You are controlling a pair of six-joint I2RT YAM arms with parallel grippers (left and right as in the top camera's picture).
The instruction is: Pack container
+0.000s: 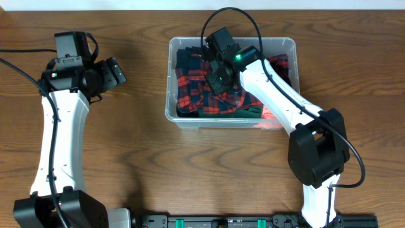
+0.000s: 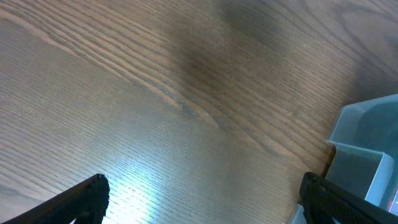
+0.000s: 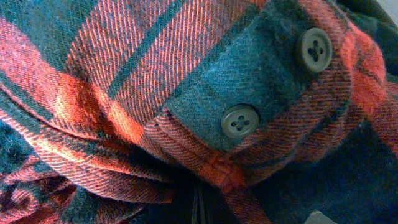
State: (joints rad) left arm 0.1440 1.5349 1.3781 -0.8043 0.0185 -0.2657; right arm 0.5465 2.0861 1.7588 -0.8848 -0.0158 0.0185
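My left gripper [image 1: 119,72] hangs released over the desk [image 1: 145,164] in the left part of the overhead view. Its jaws are spread wide with nothing between them. In the left wrist view its two dark fingers [image 2: 84,199] show at the bottom corners of the frame, with only wood grain between them.

The container [image 1: 190,120] stands on the desk at the upper middle of the overhead view, well apart from my left gripper. It is a clear bin, and a red and dark plaid shirt [image 1: 190,95] lies bunched inside it, covering most of its floor.

My right arm reaches up from the lower right of that frame and over the container's near wall. My right gripper [image 1: 218,81] points down into the shirt near the middle of the bin. It is clenched fully closed, and I cannot tell whether any cloth is pinched between the jaws.

The right wrist view is filled with flannel. A dark cuff [image 3: 267,81] sits right of centre, carrying two grey-green buttons [image 3: 240,121], with red folds gathered below it.
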